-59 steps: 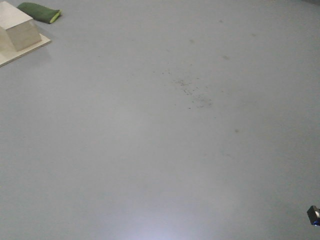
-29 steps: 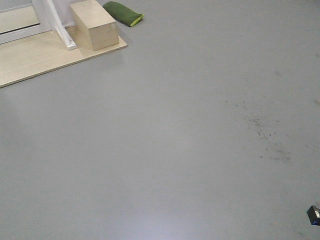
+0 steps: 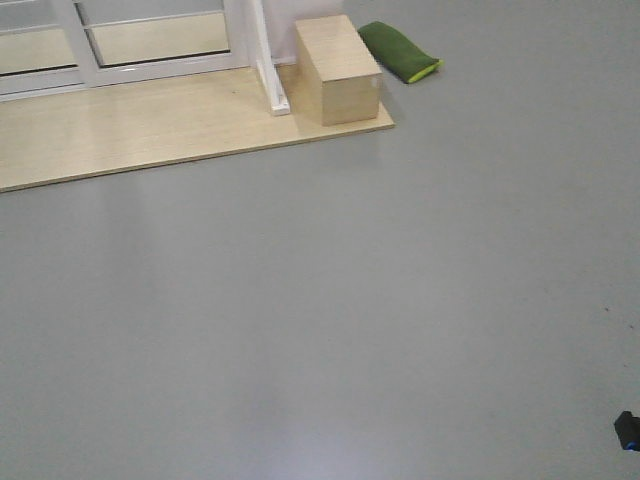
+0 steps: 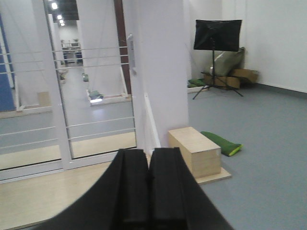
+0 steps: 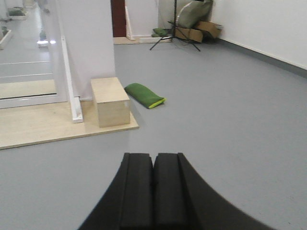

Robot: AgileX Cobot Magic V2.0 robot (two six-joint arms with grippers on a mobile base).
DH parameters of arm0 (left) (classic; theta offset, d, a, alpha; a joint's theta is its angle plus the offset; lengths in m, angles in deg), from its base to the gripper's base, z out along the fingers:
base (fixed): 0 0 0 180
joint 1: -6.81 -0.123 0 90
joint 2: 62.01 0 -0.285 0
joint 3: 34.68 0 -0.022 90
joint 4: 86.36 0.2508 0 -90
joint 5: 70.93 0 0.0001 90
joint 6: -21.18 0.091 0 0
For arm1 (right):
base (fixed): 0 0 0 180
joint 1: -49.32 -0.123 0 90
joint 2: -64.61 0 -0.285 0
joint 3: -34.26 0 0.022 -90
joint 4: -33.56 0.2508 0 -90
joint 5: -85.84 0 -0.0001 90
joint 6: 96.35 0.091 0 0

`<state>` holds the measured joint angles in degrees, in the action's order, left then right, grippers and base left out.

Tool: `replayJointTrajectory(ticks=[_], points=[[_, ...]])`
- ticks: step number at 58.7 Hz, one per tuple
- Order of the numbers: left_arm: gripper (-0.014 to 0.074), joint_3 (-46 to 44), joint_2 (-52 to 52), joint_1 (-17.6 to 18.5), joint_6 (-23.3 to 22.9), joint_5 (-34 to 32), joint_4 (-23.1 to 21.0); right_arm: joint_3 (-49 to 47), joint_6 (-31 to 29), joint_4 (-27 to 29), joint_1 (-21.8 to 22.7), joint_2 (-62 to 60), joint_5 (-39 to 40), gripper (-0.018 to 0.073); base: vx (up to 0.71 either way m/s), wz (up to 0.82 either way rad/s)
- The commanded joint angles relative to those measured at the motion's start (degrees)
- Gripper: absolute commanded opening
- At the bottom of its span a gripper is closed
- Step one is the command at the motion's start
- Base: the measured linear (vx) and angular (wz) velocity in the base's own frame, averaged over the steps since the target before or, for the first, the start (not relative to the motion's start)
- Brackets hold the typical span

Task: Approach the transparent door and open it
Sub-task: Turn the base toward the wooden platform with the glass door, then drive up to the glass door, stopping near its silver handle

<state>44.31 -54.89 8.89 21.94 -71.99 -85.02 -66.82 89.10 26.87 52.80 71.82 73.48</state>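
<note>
Well, my left fingers (image 4: 148, 160) are pressed flat together with nothing between them. My right fingers (image 5: 153, 163) are the same: closed pad to pad and empty.

The transparent door (image 4: 93, 91) stands ahead of me, well apart from both pairs. In the left wrist view it rises above and a little to the left of my left fingers. It is clear glass in a white frame, crossed by thin white horizontal bars. Its pull handle (image 4: 130, 51) sits high on the right stile, almost straight above my left fingertips. A second glass panel (image 4: 21, 110) adjoins it on the left, and a white wall (image 4: 160, 72) stands just beside the handle stile on the right.

In the right wrist view the door is far up at the left edge, well to the left of my right fingers.

The front view shows only the door's bottom part, at the top left. There it stands across a pale wooden platform (image 3: 150, 130) laid on the grey floor (image 3: 350, 300). A wooden box (image 3: 338, 68) sits on the platform's right end. A green cushion (image 3: 400, 50) lies on the floor just beyond the box.

Far behind, a black panel (image 4: 217, 34) stands on a tripod.
</note>
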Motion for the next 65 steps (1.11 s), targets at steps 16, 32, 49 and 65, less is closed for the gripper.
replayJointTrajectory(ticks=[16,32,49,65], points=[[-0.0006,0.9,-0.2,0.3,-0.2,-4.7,-0.2,0.2,-0.1,-0.2,0.0,-0.9,4.5,-0.0006,0.47,0.49],[-0.0006,0.9,-0.2,0.3,-0.2,-4.7,-0.2,0.2,-0.1,-0.2,0.0,-0.9,4.5,-0.0006,0.47,0.4],[-0.0006,0.9,-0.2,0.3,-0.2,-4.7,-0.2,0.2,-0.1,-0.2,0.0,-0.9,4.5,-0.0006,0.47,0.23],[-0.0006,0.9,-0.2,0.3,-0.2,-4.7,-0.2,0.2,-0.1,-0.2,0.0,-0.9,4.5,-0.0006,0.48,0.08]])
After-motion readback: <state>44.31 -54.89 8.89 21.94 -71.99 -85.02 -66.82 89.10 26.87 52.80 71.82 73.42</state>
